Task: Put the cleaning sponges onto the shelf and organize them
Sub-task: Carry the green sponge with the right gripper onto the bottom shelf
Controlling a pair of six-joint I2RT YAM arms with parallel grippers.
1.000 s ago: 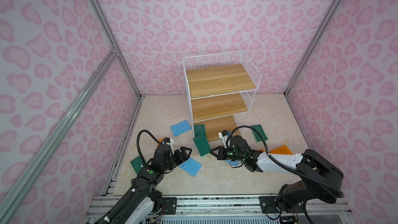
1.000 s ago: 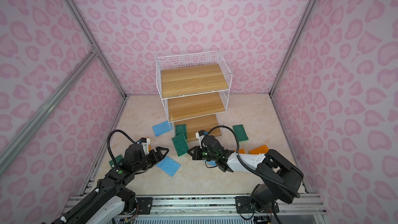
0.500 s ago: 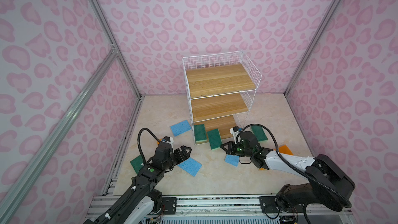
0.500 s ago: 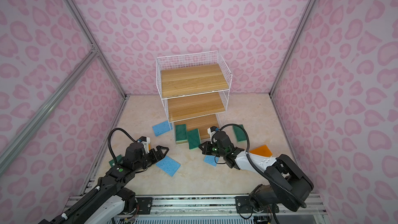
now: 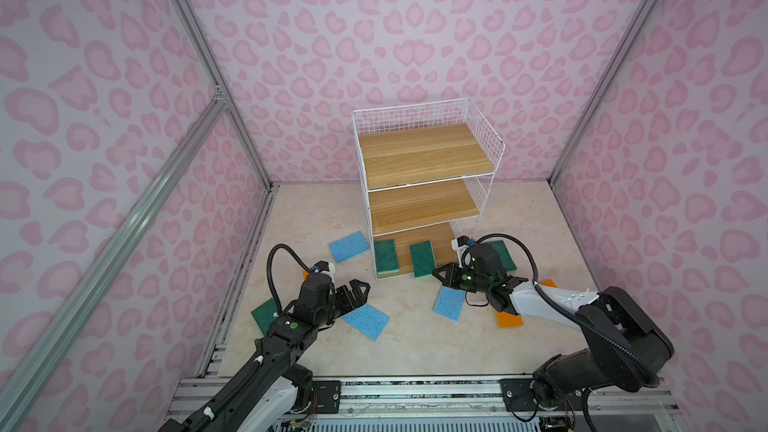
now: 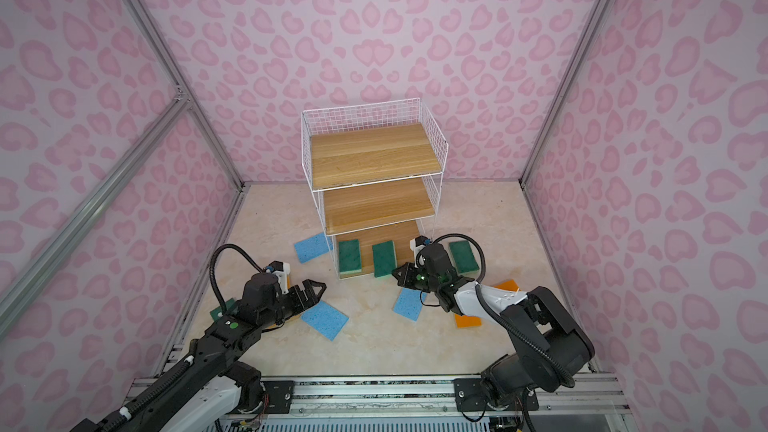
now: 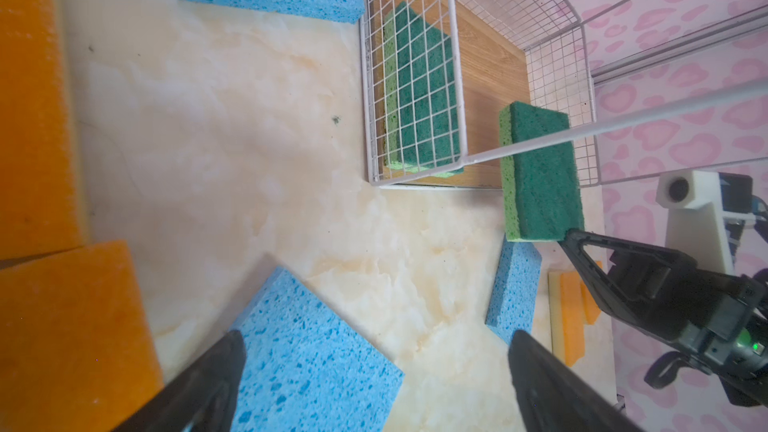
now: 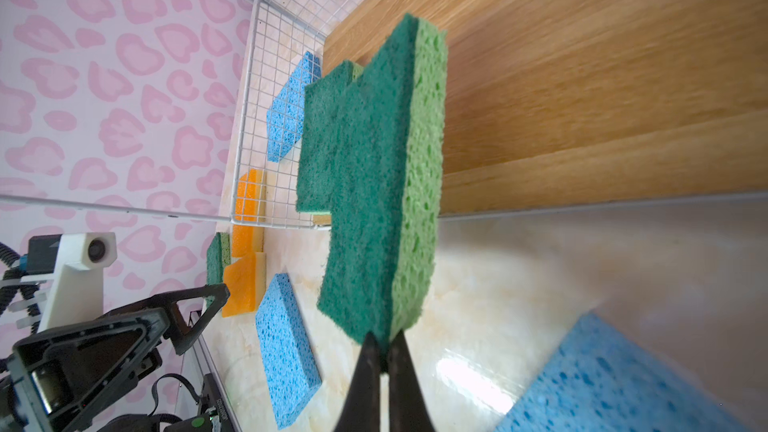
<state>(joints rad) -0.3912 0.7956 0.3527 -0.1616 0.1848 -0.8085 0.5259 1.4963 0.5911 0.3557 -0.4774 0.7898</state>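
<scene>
The right gripper (image 5: 441,274) is closed on the near end of a green scouring sponge (image 5: 422,259). In the right wrist view its fingertips (image 8: 370,367) are seen pinched together on the sponge's nearest corner. In a top view the sponge is found just up and left of that gripper, below the centre of the frame, with its long axis running nearly straight up the frame and into the shelf (image 5: 415,155). Its far half is laid on the bottom board (image 5: 442,238), while the near end overhangs the front edge. A second green sponge (image 5: 385,256) is set parallel at its left, with a gap between the two. A short push along that axis, away from the gripper, is judged to be all that is needed before release. The left gripper (image 5: 360,287) is spread wide and empty, held just by a blue sponge (image 5: 365,321) on the tabletop (image 5: 415,347) at lower left. It is well apart from the shelf, so the right arm is the nearer.
</scene>
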